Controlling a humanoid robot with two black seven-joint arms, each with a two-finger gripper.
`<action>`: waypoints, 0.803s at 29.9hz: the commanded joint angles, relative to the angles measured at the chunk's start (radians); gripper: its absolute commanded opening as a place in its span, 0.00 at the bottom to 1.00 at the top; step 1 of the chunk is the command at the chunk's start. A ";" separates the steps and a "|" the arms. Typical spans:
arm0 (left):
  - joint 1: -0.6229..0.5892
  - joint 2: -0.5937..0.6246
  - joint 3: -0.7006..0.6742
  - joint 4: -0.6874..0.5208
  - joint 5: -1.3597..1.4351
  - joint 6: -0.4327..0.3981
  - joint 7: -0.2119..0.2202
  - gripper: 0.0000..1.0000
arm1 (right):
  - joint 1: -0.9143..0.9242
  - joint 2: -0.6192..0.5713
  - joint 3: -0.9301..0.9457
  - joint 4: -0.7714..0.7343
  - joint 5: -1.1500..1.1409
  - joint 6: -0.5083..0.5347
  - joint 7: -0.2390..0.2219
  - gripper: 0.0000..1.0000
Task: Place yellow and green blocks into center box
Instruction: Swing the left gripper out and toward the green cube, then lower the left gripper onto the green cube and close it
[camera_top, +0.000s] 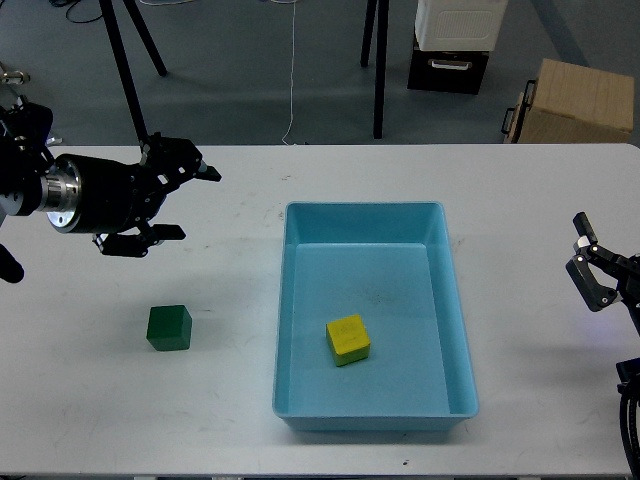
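the small dark green cube (169, 327) sits on the white desk (230, 240), left of the light blue plastic box (374, 315) that holds the yellow cube (348, 339). farther back, the left tool (172, 195) hangs spread and empty, the cube just nearward of it. the right tool (592, 271), also spread, is well apart.

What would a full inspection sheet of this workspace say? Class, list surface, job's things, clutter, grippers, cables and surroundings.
Surface: white table, faint scuffs.
Job's things: yellow block inside blue box; green block on the table, left of the box.
Clutter: nothing seen.
Grippers: left gripper open, above the table behind the green block, holding nothing; right gripper at the right edge, open, empty.
Cables: white cord on the floor.
Surroundings: grey floor, tripod legs, wooden cabinet, white bin.
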 joint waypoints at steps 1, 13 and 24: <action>-0.114 -0.057 0.198 -0.032 0.145 0.016 0.001 1.00 | -0.001 0.000 0.001 -0.010 -0.002 0.000 0.000 0.99; -0.122 -0.174 0.433 -0.065 0.378 0.079 -0.007 0.99 | -0.010 0.000 0.003 -0.044 -0.009 0.000 0.000 0.99; -0.085 -0.181 0.452 -0.064 0.417 0.079 -0.007 0.99 | -0.016 0.000 -0.002 -0.041 -0.009 0.000 0.000 0.99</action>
